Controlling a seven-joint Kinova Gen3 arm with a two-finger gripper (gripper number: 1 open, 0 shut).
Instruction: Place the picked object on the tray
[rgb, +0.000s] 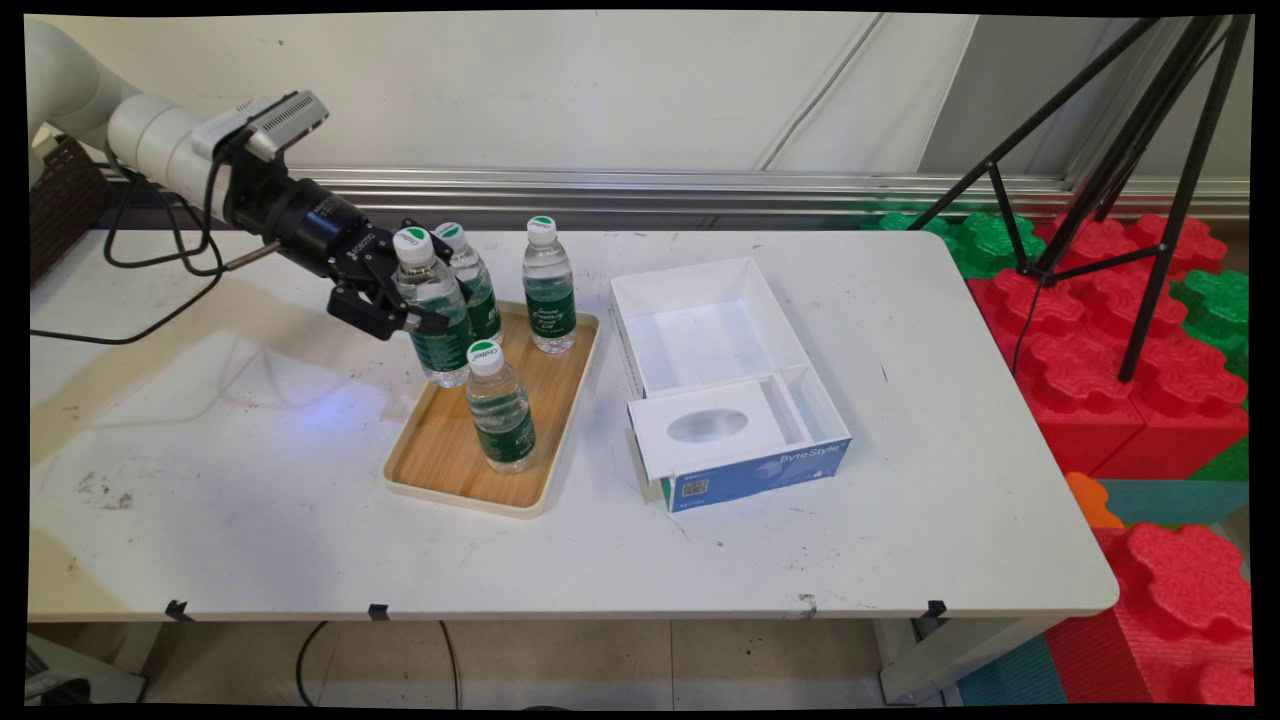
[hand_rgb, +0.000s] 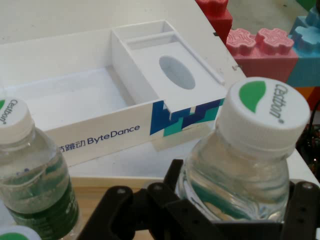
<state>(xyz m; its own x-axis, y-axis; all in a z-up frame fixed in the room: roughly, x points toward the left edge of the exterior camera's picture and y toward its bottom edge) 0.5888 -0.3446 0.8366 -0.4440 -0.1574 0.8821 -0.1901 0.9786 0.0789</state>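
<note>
The arm reaches in from the upper left, stretched low & nearly level over the worktop (rgb: 250, 500), cables drooping behind it. The hand (rgb: 415, 318) is clamped round a water bottle (rgb: 432, 310) at mid-body, fingers on either side of the green label; in the hand view that bottle (hand_rgb: 245, 160) fills the lower right, white cap w/ a green leaf mark on top, black linkage pressed to both sides of it. The bottle is held upright over the left edge of a wooden tray (rgb: 450, 450); can't tell if its base rests on the tray or is just off it. The tray has a pale rim & holds 3 more bottles, all upright, same green labels & white caps: one just behind the gripped one (rgb: 470, 280), nearly touching it; one at the far-right corner (rgb: 549, 285), apart from the rest; one near the middle (rgb: 500, 405), closer to the front. Right of the tray, near but not touching, sits an open white box (rgb: 700, 330) w/ a blue printed front wall. Its big far compartment has nothing in it; the near end has a white insert w/ an oval cutout (rgb: 707, 426) & a narrow slot beside it.
</note>
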